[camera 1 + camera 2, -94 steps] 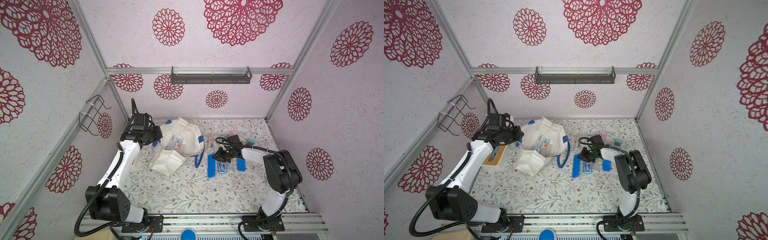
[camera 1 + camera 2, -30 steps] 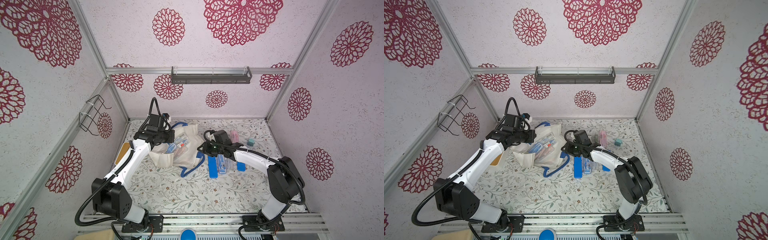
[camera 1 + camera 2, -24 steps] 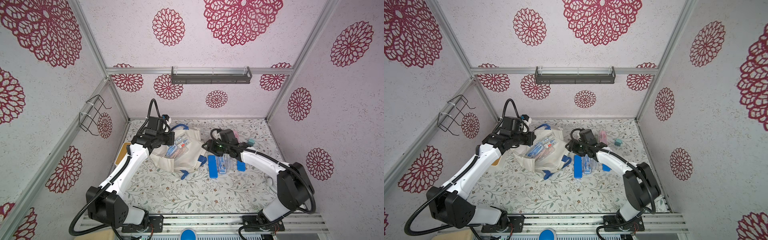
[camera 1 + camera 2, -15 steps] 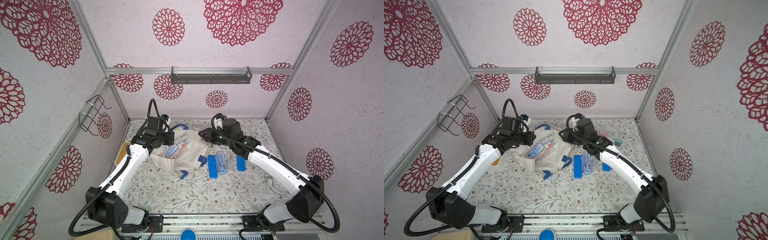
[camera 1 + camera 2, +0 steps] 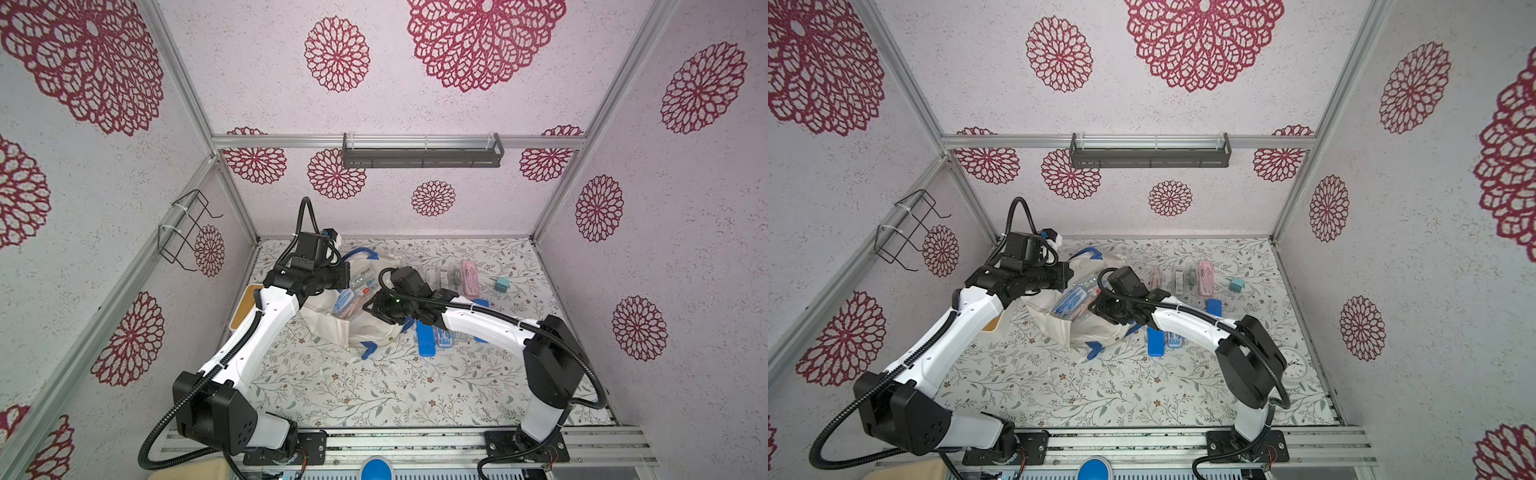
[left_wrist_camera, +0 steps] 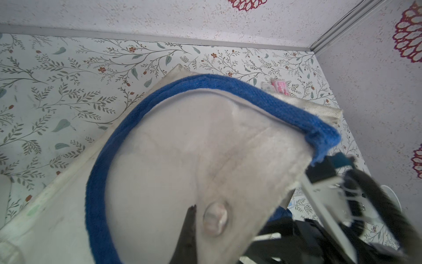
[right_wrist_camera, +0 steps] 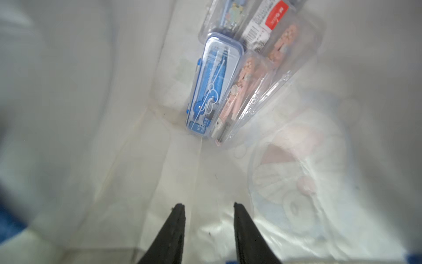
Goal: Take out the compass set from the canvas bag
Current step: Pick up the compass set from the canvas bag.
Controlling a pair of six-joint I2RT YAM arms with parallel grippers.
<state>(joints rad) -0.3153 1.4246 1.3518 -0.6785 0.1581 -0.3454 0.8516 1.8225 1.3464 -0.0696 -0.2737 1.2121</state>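
The right end effector [image 7: 209,205] has dipped into the canvas bag [image 5: 361,332], jaws partly open, empty. The left end effector [image 6: 196,212] seems clamped on its rim. The compass set [image 7: 213,84], blue in a clear case, lies inside.

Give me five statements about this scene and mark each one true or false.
1. The left tool is shut on the canvas bag's fabric. True.
2. A blue compass case lies inside the bag beside a clear case holding a pink compass. True.
3. The right tool grips the blue compass case. False: its jaws stand open and empty inside the bag, short of the case.
4. The bag's handles are red. False: the handle is blue.
5. Every case is inside the bag. False: a pink case and a blue case lie on the table.
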